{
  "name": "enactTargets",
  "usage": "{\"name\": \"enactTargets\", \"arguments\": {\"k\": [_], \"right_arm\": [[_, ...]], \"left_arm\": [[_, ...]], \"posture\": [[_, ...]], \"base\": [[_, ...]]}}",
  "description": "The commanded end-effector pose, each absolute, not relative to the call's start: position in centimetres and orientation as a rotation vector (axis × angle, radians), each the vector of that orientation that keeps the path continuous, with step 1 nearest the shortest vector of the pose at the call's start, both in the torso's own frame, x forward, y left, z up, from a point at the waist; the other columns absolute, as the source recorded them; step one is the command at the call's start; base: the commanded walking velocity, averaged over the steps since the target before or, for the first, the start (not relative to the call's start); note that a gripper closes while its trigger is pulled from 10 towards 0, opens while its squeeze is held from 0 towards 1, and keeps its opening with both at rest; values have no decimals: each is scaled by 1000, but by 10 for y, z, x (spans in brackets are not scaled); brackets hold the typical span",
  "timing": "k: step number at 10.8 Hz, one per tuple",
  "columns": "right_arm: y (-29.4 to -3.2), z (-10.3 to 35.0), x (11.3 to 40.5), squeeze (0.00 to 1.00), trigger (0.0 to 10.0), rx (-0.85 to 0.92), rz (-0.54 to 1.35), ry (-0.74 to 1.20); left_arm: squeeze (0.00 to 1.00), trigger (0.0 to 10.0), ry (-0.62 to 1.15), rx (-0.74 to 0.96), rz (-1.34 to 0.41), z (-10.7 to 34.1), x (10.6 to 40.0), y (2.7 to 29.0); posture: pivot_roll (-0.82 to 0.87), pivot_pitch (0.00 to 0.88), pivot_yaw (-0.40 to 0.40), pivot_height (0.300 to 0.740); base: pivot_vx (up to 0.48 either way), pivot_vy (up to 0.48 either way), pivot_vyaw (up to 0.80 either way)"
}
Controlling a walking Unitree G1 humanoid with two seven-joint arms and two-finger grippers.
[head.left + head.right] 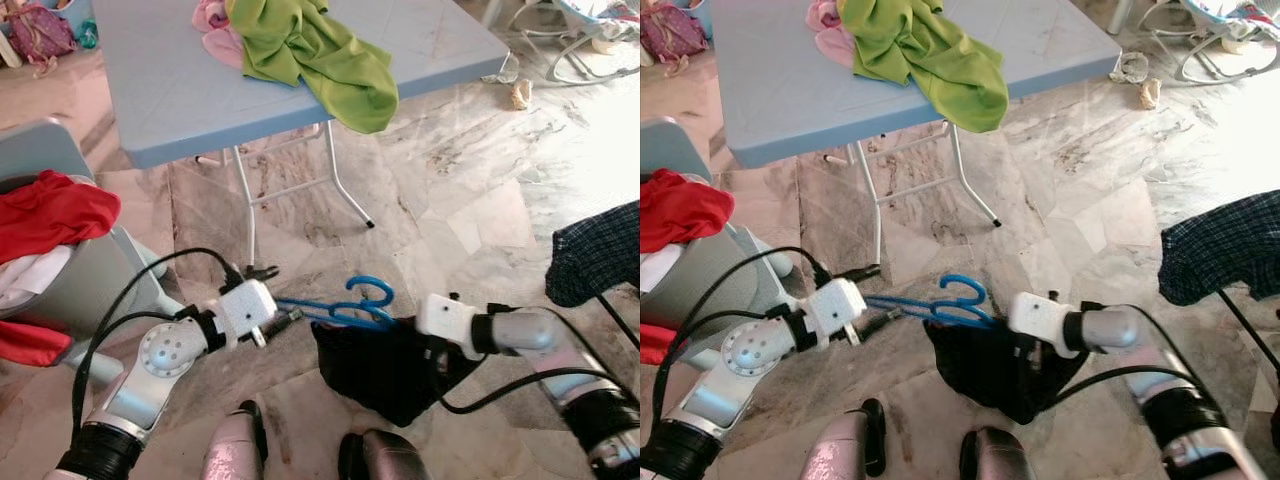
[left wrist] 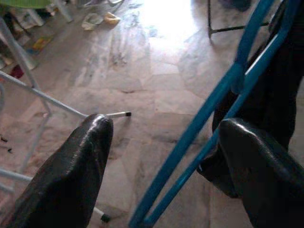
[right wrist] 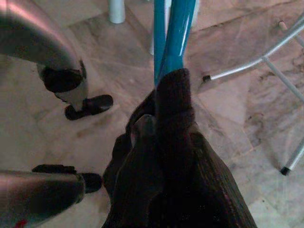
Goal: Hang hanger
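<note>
A blue plastic hanger is held level above the marble floor between my two arms, hook pointing away from me. A black garment hangs from its right half. My left gripper is open around the hanger's left end; in the left wrist view the blue bars run between the two spread fingers, closer to one of them. My right gripper is buried in the black cloth; in the right wrist view the hanger sticks out of the cloth-covered fingertips, which appear closed on it.
A blue-grey folding table stands ahead with a green garment and pink cloth on it; its metal legs reach toward me. Red clothes lie on a grey seat at left. A dark plaid garment hangs at right.
</note>
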State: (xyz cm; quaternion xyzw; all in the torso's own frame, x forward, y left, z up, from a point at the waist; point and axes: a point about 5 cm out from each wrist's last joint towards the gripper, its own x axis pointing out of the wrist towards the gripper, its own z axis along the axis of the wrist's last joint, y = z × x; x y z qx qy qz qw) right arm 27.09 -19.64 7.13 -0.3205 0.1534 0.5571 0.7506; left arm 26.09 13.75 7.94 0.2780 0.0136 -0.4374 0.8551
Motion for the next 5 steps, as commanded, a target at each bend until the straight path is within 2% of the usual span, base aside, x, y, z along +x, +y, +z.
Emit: {"name": "enactTargets", "arguments": {"k": [1, 5], "right_arm": [[-198, 80, 271, 0, 10000, -699, 1256, 305], [-209, 92, 276, 0, 10000, -754, 1322, 324]], "left_arm": [[1000, 10000, 26, 614, -963, 77, 260, 138], [1000, 10000, 44, 611, -1112, 76, 258, 134]], "posture": [[-2, 213, -54, 740], [-5, 209, -51, 740]], "base": [[0, 0, 0], [0, 0, 0]]}}
